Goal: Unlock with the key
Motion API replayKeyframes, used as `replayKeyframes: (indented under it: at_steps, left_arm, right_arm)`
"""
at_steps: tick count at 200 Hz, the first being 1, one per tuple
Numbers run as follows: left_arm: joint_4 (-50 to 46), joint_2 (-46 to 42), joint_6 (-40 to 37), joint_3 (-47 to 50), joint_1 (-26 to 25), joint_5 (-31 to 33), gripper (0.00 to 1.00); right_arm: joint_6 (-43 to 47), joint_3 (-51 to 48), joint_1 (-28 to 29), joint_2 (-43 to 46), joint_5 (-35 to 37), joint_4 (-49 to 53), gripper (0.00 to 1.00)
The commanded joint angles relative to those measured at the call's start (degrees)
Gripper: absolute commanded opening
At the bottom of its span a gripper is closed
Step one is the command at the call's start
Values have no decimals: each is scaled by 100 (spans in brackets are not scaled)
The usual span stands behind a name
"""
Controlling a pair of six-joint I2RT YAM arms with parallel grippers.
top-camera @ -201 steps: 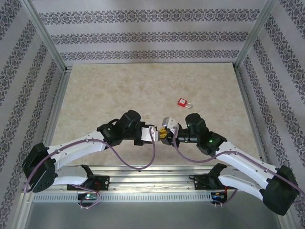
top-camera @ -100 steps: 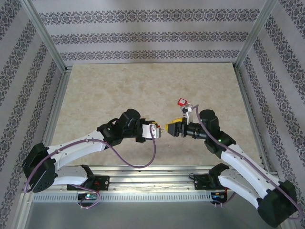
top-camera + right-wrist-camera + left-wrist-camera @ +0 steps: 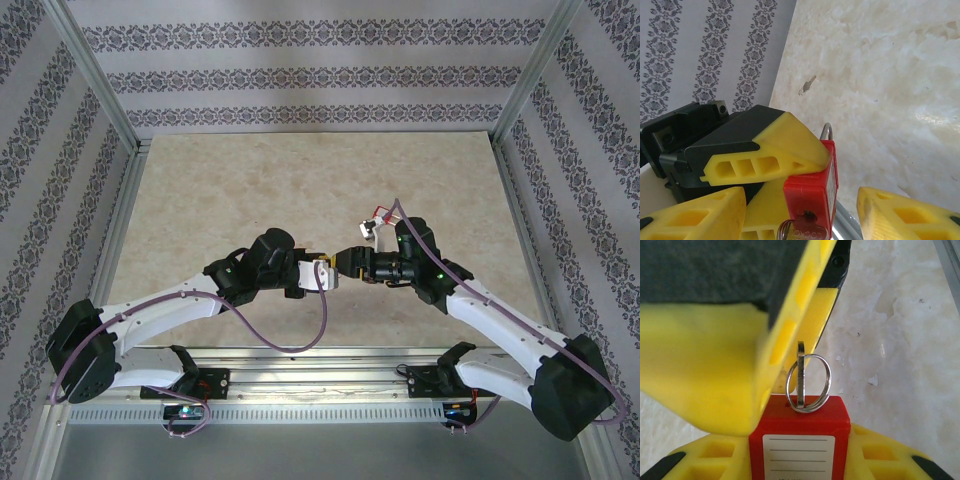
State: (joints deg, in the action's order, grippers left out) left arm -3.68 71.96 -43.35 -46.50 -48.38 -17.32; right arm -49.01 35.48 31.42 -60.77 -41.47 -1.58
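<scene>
The left gripper [image 3: 326, 272] is clamped on the padlock [image 3: 799, 421] — its yellow fingers [image 3: 875, 452] press the red body from both sides, with the white label facing its wrist camera. Past its fingertips the key [image 3: 801, 371] sits in the far end of the body, seen edge-on, with a steel key ring [image 3: 827, 377] looped through it.

The right gripper [image 3: 348, 263] meets it tip to tip, well above the table [image 3: 250, 180]. Its jaws stand well apart and hold nothing. In its own wrist view its fingers lie to either side of the key's head, and a clear gap shows between the key and the finger on the right of that view. Whether the other finger touches the key I cannot tell.

Two things get in the way. In the right wrist view one finger of the left gripper lies across the padlock and covers much of the red body; the shackle [image 3: 825, 131] just peeks out beyond it. In the left wrist view a blurred yellow finger of the right gripper looms close to the lens and hides everything left of the key.

A small greyish worn mark shows on the table well beyond both grippers, close to the patterned wall [image 3: 690, 50]. A purple cable [image 3: 290, 350] sags beneath the left wrist.
</scene>
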Motion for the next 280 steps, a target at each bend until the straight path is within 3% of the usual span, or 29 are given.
replayKeyframes:
  at_steps: [1, 74, 147, 196, 232, 280]
  left_arm:
    - [197, 22, -167, -52, -49, -64, 0]
    - [-21, -33, -291, -111, -49, -121, 0]
    - [-197, 82, -191, -237, -49, -233, 0]
    - [-231, 171, -181, -304, -49, -219, 0]
    - [-297, 208, -191, -350, -49, -202, 0]
    - [-238, 240, -81, -376, -51, -228, 0]
  right_arm:
    - [-139, 240, 99, -122, -178, 113, 58]
    - [191, 511, 107, -418, -398, 630, 45]
    - [375, 538, 261, -336, -248, 901, 45]
    - [461, 830, 430, -439, 69, 1247, 41]
    - [927, 1333, 672, -599, 697, 2364, 41]
    - [625, 1395, 916, -664, 1046, 2209, 37]
